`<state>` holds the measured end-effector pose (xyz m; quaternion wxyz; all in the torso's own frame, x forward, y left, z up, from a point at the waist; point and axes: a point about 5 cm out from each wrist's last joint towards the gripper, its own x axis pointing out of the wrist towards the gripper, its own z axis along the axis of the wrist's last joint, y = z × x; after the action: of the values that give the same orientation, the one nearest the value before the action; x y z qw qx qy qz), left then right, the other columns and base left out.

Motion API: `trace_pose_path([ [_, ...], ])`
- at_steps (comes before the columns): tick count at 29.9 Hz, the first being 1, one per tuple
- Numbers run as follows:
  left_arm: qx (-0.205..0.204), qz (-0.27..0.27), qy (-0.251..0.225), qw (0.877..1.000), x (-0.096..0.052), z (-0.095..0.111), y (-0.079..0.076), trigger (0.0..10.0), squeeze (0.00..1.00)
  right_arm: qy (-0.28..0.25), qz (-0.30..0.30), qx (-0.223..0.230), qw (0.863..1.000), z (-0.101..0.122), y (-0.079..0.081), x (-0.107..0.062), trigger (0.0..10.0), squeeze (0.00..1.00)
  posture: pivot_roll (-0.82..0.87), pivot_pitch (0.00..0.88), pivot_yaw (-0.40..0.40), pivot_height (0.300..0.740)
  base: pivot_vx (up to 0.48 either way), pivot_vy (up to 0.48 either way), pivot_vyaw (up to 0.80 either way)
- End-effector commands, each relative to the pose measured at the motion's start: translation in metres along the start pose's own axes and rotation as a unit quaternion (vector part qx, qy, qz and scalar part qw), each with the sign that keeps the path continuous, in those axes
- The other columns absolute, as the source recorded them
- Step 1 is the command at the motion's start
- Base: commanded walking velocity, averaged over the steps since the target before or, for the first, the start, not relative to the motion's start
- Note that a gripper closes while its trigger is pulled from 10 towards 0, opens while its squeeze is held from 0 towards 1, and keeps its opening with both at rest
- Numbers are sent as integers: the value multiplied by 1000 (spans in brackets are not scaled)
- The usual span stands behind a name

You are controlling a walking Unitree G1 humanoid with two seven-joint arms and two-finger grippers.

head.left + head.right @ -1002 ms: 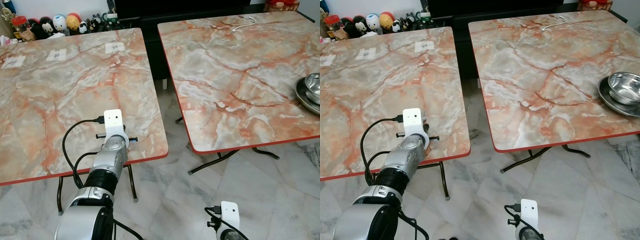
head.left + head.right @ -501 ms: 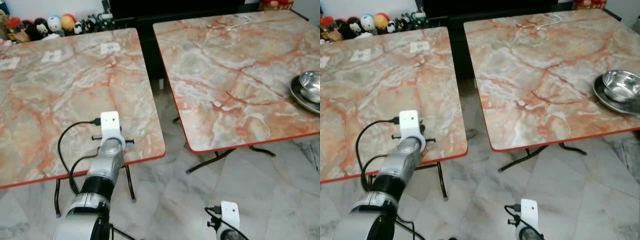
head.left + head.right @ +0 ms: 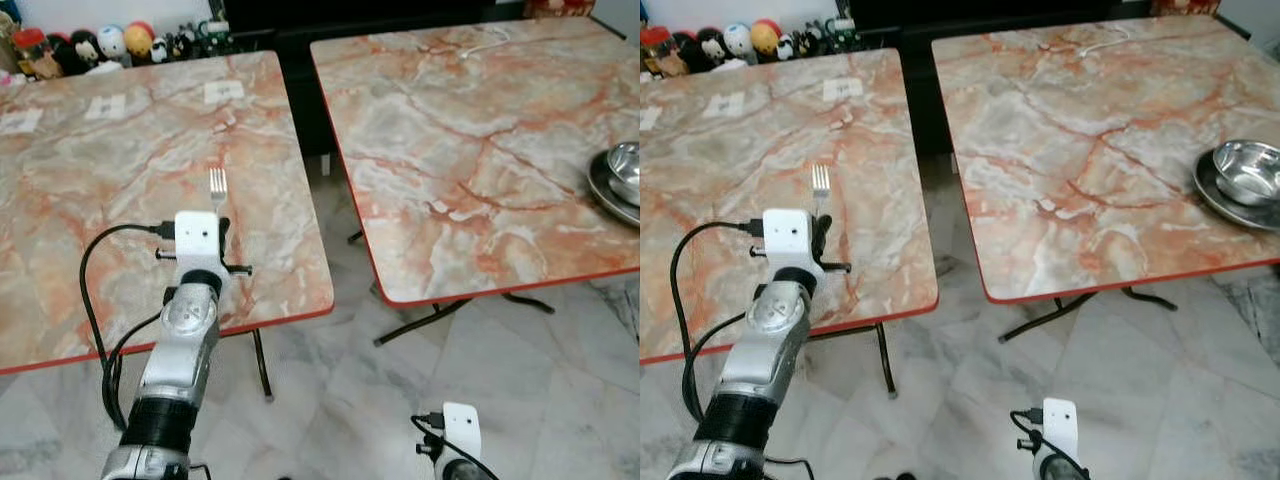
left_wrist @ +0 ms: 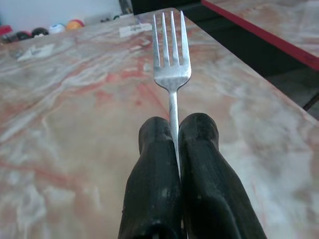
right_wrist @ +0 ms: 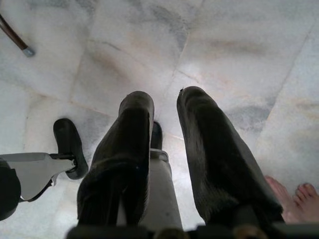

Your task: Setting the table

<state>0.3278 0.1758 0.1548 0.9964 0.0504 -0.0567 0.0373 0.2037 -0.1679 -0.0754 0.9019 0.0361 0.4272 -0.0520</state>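
My left gripper (image 4: 175, 127) is shut on the handle of a silver fork (image 4: 171, 55), tines pointing away from me. It holds the fork (image 3: 217, 185) low over the near right part of the left marble table (image 3: 90, 170). A steel bowl (image 3: 1250, 163) rests in a steel plate (image 3: 1223, 200) at the right edge of the right marble table (image 3: 1080, 130). My right gripper (image 5: 164, 97) hangs low over the floor, open, with nothing between its fingers.
A gap of marble floor (image 3: 345, 330) runs between the two tables. Small figurines (image 3: 110, 45) line the back of the left table, which carries paper labels (image 3: 225, 92). A white cable (image 3: 487, 45) lies on the right table's far side. A person's toes (image 5: 294, 191) show on the floor.
My left arm has lifted over the left table, so the fork now shows beyond the wrist camera. The head view has shifted slightly.
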Motion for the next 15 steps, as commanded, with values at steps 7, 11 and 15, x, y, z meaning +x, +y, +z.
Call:
trace_pose_path([
  [7,7,-11,-44,999,-24,10,28,10000,0,14,-1,0,1000,-8,-1,-1,10000,0,35,122,34,740,0,0,0],
  [11,18,-40,-58,997,-26,14,22,10000,0,14,0,0,1000,-8,-1,-1,10000,0,32,115,35,740,0,0,0],
  [15,26,-52,-56,997,-33,13,21,10000,0,13,-1,0,1000,-8,0,-1,10000,0,27,103,35,740,0,0,0],
])
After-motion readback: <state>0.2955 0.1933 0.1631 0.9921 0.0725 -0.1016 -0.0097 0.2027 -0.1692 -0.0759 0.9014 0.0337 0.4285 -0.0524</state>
